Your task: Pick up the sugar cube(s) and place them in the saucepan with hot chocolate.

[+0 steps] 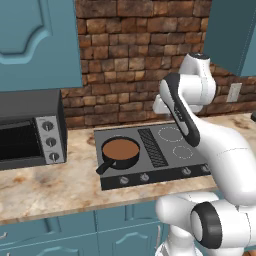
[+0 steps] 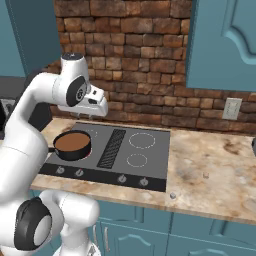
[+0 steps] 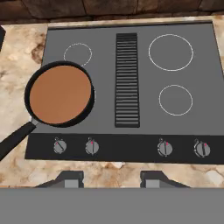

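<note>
The saucepan (image 1: 120, 150) (image 2: 72, 144) (image 3: 60, 94), black with a short handle and smooth brown liquid inside, sits on the front left burner of the cooktop (image 2: 150, 160). My gripper (image 3: 111, 180) hovers high above the cooktop, pointing down at it. Its fingers stand apart and nothing is between them. The hand (image 2: 92, 107) hangs over the middle of the stove. On the counter right of the cooktop lie two tiny pale specks that look like a sugar cube (image 2: 205, 175) and another sugar cube (image 2: 173, 196). They are too small to make out clearly.
A black toaster oven (image 1: 30, 132) stands on the counter left of the cooktop (image 1: 165, 150). Several knobs (image 3: 92, 147) line the stove's front edge. A brick wall with an outlet (image 2: 231, 108) runs behind. Teal cabinets (image 2: 225, 45) hang above. Marbled counter (image 2: 215, 155) stretches right.
</note>
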